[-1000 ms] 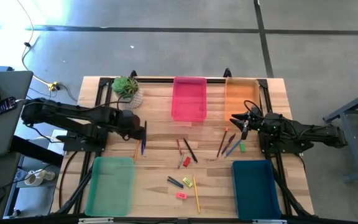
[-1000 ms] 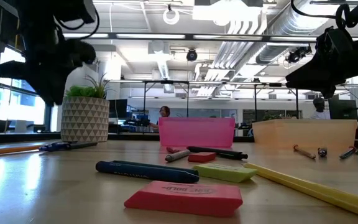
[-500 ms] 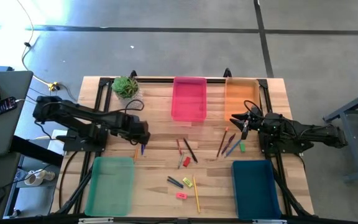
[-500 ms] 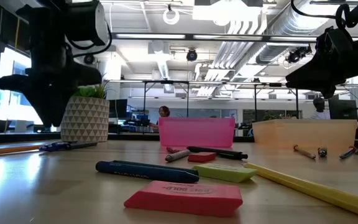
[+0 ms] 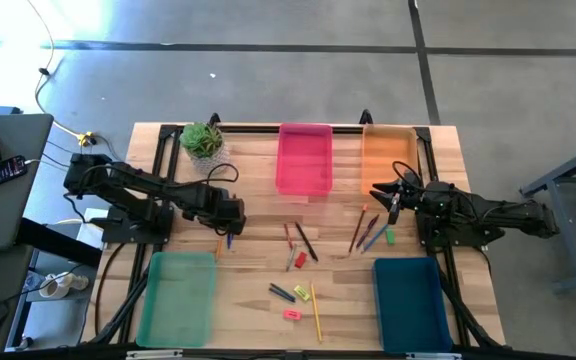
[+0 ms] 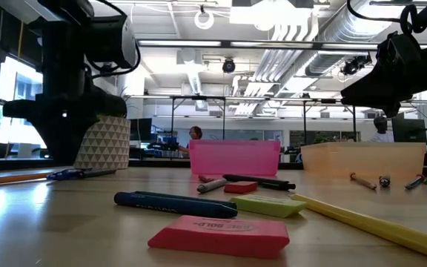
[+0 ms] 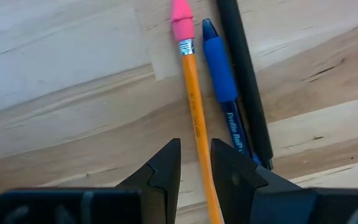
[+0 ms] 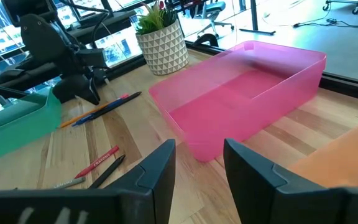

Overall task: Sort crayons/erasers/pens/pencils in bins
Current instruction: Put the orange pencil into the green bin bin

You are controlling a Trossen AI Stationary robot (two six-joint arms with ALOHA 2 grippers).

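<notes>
Looking down on your table (image 5: 253, 180), four bins sit at its edges: pink bin (image 5: 304, 160), orange bin (image 5: 388, 155), green bin (image 5: 178, 298), teal bin (image 5: 406, 290), none showing contents. Your left gripper (image 7: 194, 165), slightly open, straddles the orange pencil (image 7: 194, 118) beside a blue pen (image 7: 224, 87). Your right gripper (image 8: 197, 165) hovers open, holding nothing.
</notes>
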